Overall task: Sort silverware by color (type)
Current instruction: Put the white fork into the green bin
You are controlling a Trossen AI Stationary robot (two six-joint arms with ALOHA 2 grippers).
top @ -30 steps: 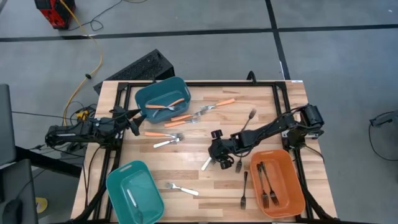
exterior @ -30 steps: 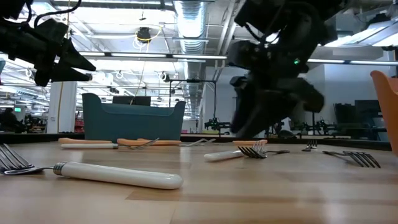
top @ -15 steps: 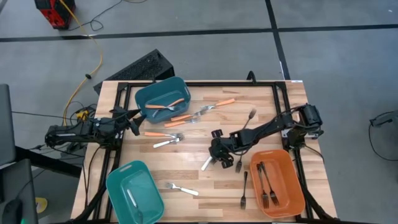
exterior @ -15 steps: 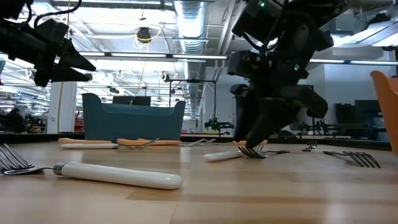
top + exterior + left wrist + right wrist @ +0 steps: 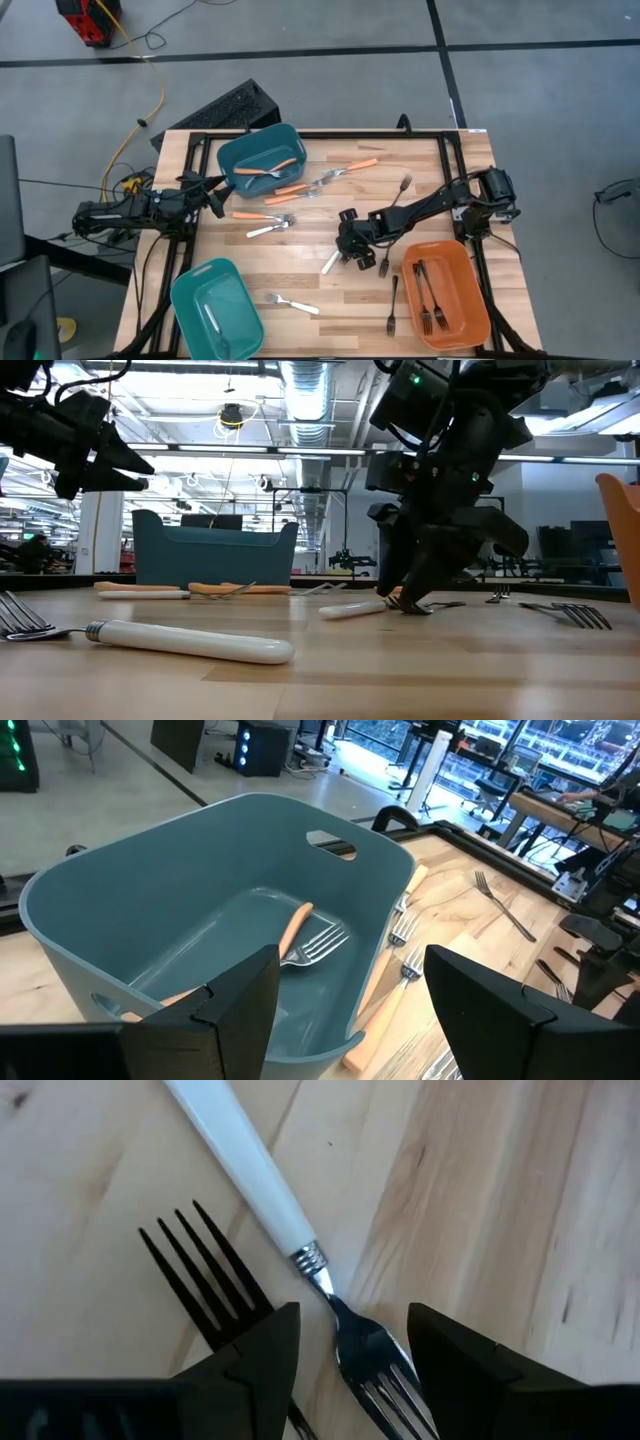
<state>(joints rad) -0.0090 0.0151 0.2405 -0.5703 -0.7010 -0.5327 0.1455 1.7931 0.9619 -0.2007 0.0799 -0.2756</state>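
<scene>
**White-handled fork: pinch at the neck, low and square**

The right gripper (image 5: 350,250) is down at mid-bench, jaws spread and straddling the white-handled fork (image 5: 245,1175) at its metal head, just past the neck. Nothing is pinched yet. The fork lies flat on the bench (image 5: 300,262), and a black fork (image 5: 200,1275) lies just beside it with its tines near one jaw.

Handling, my read:
- It looks light and stiff, so no flex is expected.
- The handle is smooth, glossy and rounded, so it will likely slip or roll under a side pinch.
- The neck is thin and sits nearly flush with the wood, so the jaws need to reach bench level.
- The ferrule or the handle end just behind it looks like the best hold: thicker, and near the balance point.
- Risk: catching the black fork's tines on closing.

Left gripper (image 5: 350,960): jaws spread and empty, hovering by the upper teal bin (image 5: 222,150).

Counts from the high view, approximate:
- Orange-handled: two in the upper teal bin and about four loose on the bench nearby. The cluster overlaps, so I can't be exact.
- White-handled: three loose on the bench, including this one. There looks to be one in the lower teal bin (image 5: 180,290).
- Black: three loose on the bench, and two or three in the orange bin (image 5: 478,300), too tangled to separate.
- Bins: two teal, one orange.
</scene>
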